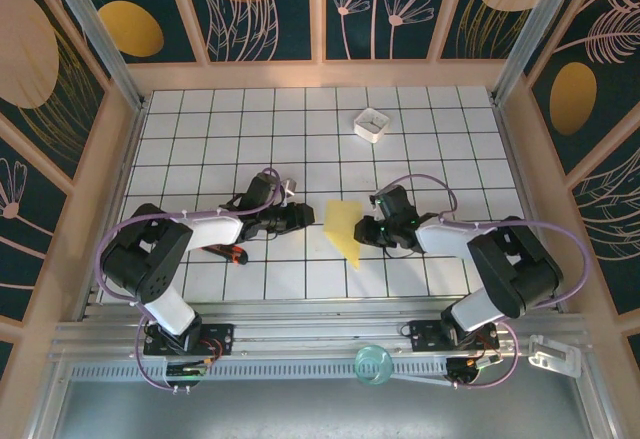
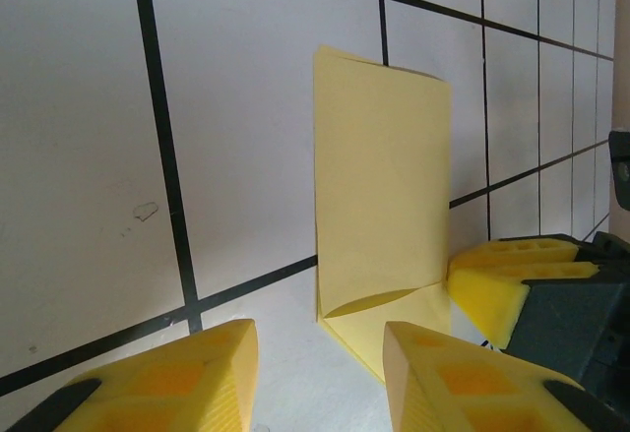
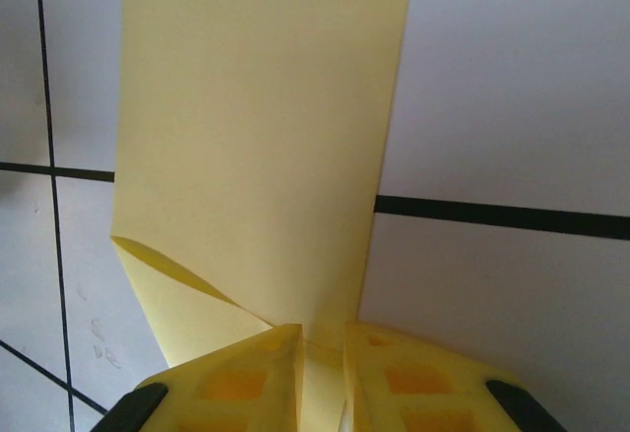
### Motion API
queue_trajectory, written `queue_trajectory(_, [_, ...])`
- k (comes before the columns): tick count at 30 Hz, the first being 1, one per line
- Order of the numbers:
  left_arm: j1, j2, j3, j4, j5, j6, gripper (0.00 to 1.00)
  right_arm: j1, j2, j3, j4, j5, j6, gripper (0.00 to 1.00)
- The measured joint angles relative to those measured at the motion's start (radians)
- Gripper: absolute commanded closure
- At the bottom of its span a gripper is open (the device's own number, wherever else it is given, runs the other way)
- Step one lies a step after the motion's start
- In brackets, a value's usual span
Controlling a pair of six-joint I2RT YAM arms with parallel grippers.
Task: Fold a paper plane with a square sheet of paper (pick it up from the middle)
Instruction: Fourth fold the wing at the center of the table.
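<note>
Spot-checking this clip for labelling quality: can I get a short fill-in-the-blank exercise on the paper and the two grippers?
1. The folded paper on the table is ____ in colour.
2. It lies ____ the left gripper and the right gripper.
3. The left gripper's jaws stand ____, with nothing between them.

Missing words: yellow; between; open.

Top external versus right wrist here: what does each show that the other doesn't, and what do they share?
Top external: the left gripper beside the yellow paper, and a white box farther back. Right wrist: close up, the jaws stand slightly apart astride the paper's near end, next to a folded-over corner. Shared: the right gripper, the paper, the tiled table.
</note>
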Motion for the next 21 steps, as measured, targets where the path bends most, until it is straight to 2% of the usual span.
queue_trajectory(8, [0.0, -0.027, -0.039, -0.009, 0.021, 0.008, 0.58, 0.001, 0.055, 0.04, 0.008, -0.034, -0.078, 0.83])
queue_trajectory(21, [-0.053, -0.017, -0.077, 0.006, 0.081, -0.04, 0.56, 0.031, 0.127, 0.106, 0.008, -0.027, -0.124, 0.92])
